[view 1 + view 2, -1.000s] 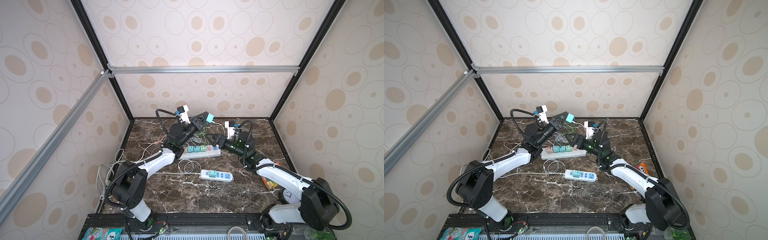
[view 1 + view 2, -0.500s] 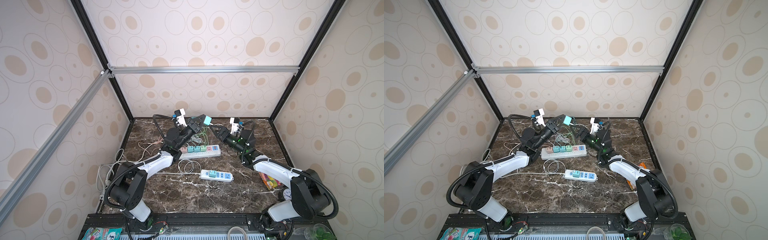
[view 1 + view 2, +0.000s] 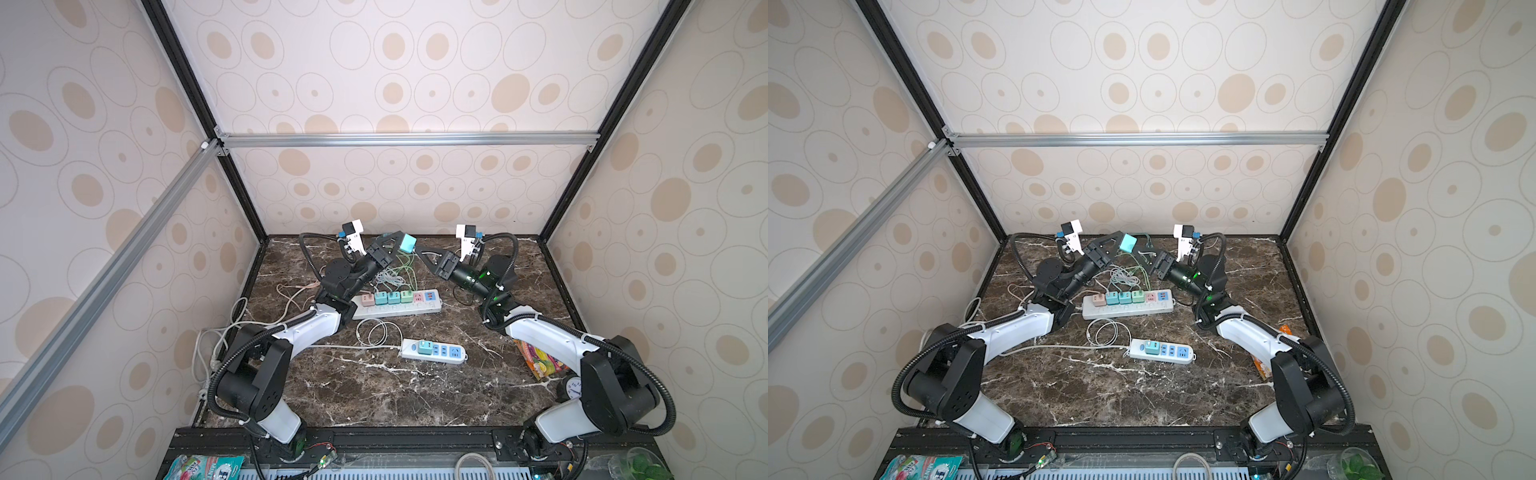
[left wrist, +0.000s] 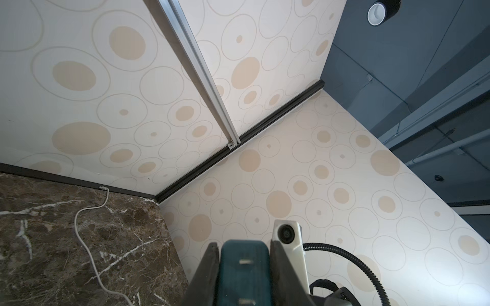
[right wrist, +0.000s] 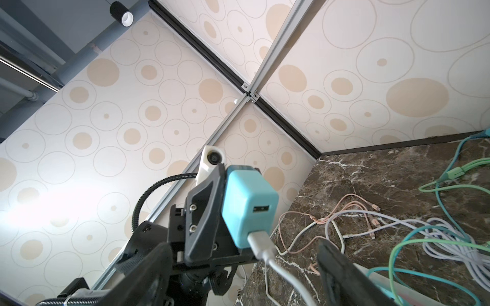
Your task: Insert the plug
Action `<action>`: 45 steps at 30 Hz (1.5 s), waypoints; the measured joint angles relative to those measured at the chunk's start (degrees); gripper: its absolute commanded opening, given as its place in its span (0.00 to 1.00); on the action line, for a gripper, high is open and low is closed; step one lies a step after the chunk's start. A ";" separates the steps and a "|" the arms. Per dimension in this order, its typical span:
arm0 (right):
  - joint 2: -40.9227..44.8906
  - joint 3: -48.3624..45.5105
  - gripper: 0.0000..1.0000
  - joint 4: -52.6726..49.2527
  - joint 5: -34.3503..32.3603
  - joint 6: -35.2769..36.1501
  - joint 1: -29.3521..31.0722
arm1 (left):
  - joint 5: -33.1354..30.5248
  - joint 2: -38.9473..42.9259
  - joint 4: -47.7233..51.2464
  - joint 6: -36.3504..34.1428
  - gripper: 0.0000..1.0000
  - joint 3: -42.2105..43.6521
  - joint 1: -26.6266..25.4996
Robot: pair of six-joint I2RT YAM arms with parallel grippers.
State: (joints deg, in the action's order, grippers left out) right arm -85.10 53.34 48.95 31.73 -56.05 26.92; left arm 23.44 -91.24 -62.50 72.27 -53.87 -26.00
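The left claw is pinching the teal charger cube by two opposite sides and holding it raised over the tabletop, close to the middle of the far edge. This is probably to keep the port face turned toward the right arm. The white USB plug is sitting in the cube's lower port, seemingly fully in, while the upper port is showing empty.

The right claw is standing spread and gripping nothing. Its fingers are flanking the plug's white cable without touching it.

Below, toward the far edge, the long power strip is carrying four cubes. Two sockets at its right end are lying free, which is probably where the cube is heading.

A tangle of green, white and pink cables is lying between that strip and the far edge, right under both claws, and could snag on a descent. The short power strip is lying nearer the middle, well apart.
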 measured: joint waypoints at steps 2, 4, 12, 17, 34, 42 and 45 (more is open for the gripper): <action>-0.57 1.05 0.85 -0.15 1.07 -0.31 0.00 | 0.74 0.00 -0.68 0.79 0.00 0.00 0.15; -1.90 3.13 0.83 0.37 1.55 -1.16 0.00 | 1.42 0.00 -2.05 1.90 0.00 0.00 0.24; -6.88 7.10 0.66 2.75 3.96 -4.20 0.00 | 4.35 0.00 -4.81 3.85 0.00 0.02 0.24; -6.99 7.34 0.56 3.08 6.29 -4.55 0.02 | 4.61 0.00 -4.76 3.82 0.00 0.02 0.24; -7.78 8.59 0.20 5.35 9.62 -5.16 0.11 | 6.51 -0.35 -5.84 4.48 0.00 0.02 0.24; -7.19 8.72 0.00 0.90 9.22 -1.60 0.11 | 7.21 -0.50 -5.09 4.26 0.00 0.07 0.24; -6.25 8.72 0.00 -1.75 9.25 0.24 0.11 | 7.32 -0.48 -4.28 3.54 0.00 0.07 0.24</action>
State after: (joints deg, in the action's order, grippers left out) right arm -91.35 62.06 47.20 40.97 -55.81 27.03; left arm 30.76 -91.72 -66.78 75.81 -53.80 -25.76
